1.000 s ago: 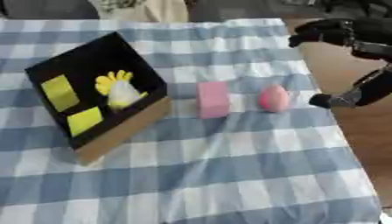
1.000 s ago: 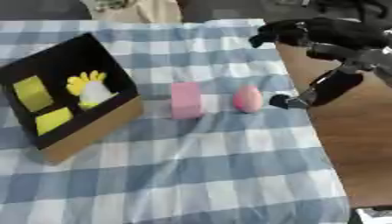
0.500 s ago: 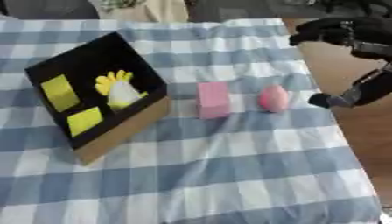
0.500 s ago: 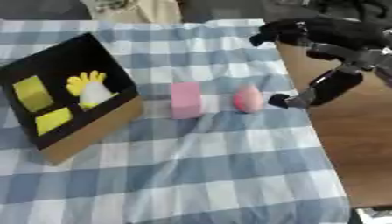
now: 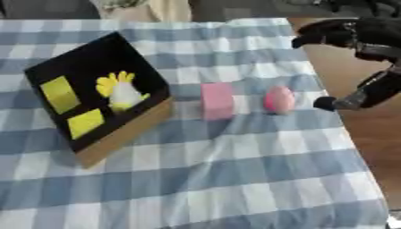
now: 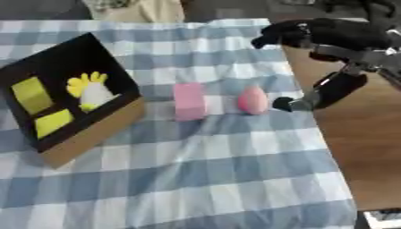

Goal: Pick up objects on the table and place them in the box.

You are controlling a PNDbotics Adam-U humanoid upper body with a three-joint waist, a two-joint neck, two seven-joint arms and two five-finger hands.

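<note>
While the pink block [image 5: 217,100] and the pink egg [image 5: 279,99] sit side by side, apart, near the middle of the checked table [image 5: 235,179], the box [image 5: 94,96] lies to their left, just beside the block, holding two yellow blocks [image 5: 59,93] and a yellow-and-white toy [image 5: 120,90]. At the table's right edge the right hand [image 6: 313,62] hangs with fingers spread and holding nothing (thumb tip just right of the egg, not touching it).

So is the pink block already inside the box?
No, the pink block stands on the checked cloth, right of the box, beside a pink egg-shaped thing.
</note>
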